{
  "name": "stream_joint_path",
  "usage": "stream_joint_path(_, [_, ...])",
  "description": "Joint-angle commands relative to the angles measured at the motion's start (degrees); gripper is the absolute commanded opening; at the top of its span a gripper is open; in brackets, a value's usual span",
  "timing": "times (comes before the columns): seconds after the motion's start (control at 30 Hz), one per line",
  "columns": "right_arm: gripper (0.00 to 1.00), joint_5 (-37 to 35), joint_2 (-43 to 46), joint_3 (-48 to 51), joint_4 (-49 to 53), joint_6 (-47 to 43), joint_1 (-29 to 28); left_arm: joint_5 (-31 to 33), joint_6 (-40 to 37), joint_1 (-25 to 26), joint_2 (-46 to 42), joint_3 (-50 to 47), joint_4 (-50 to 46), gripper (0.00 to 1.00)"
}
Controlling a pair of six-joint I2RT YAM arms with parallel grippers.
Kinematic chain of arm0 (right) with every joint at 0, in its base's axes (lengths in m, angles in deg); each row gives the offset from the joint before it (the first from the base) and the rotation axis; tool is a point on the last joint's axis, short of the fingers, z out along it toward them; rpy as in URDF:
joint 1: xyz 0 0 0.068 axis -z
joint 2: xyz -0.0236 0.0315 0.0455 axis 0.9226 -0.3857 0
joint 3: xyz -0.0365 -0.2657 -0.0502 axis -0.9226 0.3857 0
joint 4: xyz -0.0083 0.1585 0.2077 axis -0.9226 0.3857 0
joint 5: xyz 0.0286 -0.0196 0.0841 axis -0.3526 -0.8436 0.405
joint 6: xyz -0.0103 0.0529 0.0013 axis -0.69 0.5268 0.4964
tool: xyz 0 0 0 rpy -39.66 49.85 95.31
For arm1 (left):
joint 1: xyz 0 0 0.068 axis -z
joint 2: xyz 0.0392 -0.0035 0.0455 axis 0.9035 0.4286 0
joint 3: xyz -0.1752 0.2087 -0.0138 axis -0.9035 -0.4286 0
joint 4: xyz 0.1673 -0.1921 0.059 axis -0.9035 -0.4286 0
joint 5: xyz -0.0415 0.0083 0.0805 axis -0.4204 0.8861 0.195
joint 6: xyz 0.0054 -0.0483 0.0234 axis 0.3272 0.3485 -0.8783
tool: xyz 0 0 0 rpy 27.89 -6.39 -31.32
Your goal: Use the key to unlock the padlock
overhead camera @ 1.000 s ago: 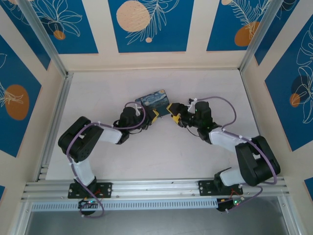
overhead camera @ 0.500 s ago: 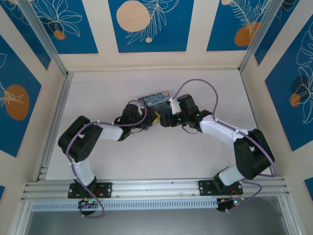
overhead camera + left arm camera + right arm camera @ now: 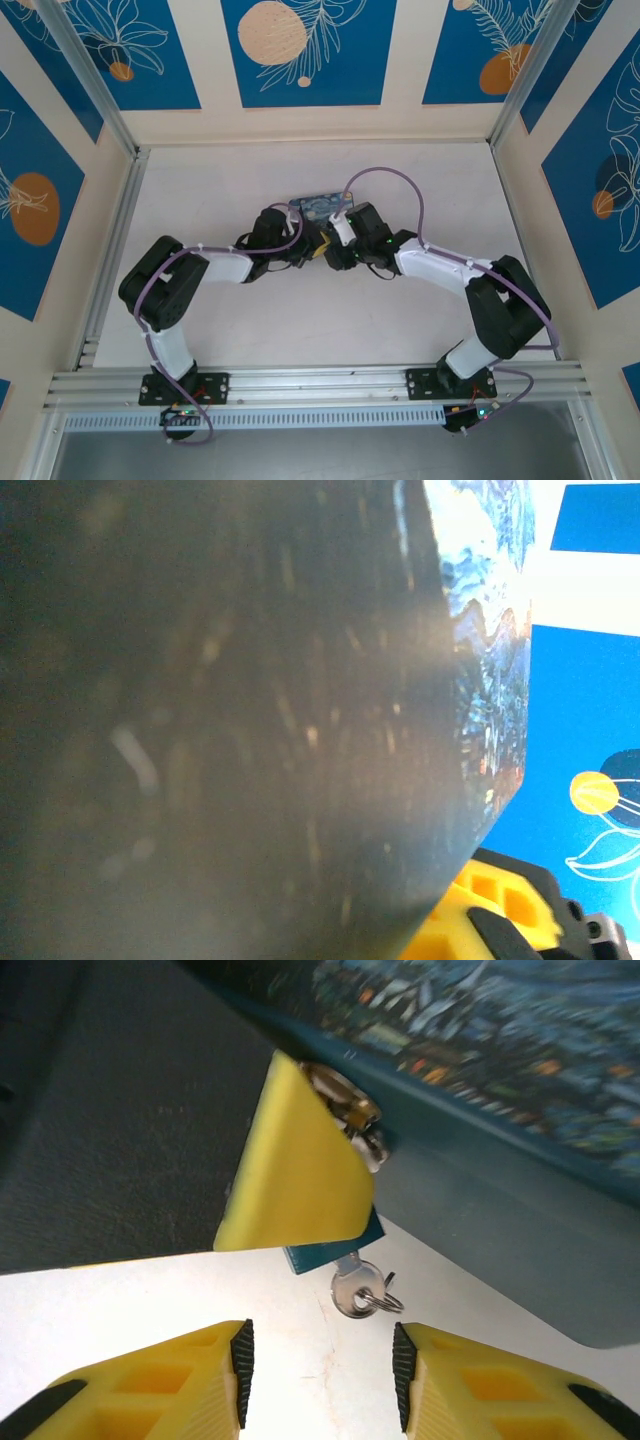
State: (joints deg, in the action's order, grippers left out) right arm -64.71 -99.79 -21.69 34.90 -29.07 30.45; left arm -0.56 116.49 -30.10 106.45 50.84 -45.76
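In the overhead view both arms reach to the middle of the bench and meet just below the swirl-painted box. The left gripper comes in from the left and the right gripper from the right, almost tip to tip.

In the right wrist view the padlock sits at centre frame, against the box's teal side wall. A yellow finger of the left gripper covers most of it, so just a strip of teal body shows under the finger's lower edge and a bit of metal at its upper right. The left gripper is clenched on the padlock; its other finger is hidden.

The key hangs just below the padlock's bottom edge, round head down, with a small wire ring through it. Whether its blade sits in the lock I cannot tell.

The right gripper is released, its two yellow fingers at the bottom of the frame, spread apart. The key lies beyond the gap between them, touching neither.
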Motion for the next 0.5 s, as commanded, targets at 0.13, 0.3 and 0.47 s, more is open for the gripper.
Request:
stream_joint_path(0.13, [0.41,-9.1,-2.3,-1.1,-2.0,-2.3,-2.3,-3.3,-0.4,-0.4,-1.2,2.0,-1.2,0.00])
stream_joint_path(0.3, [0.41,-10.5,-3.2,-1.8,-3.2,-1.3,-2.7,-3.5,-0.5,-0.4,-1.2,1.9,-1.3,0.00])
stream_joint_path(0.47, [0.35,-10.9,-4.5,-3.4,-3.6,-0.6,-2.8,-3.8,-0.5,-0.4,-1.2,1.8,-1.2,0.00])
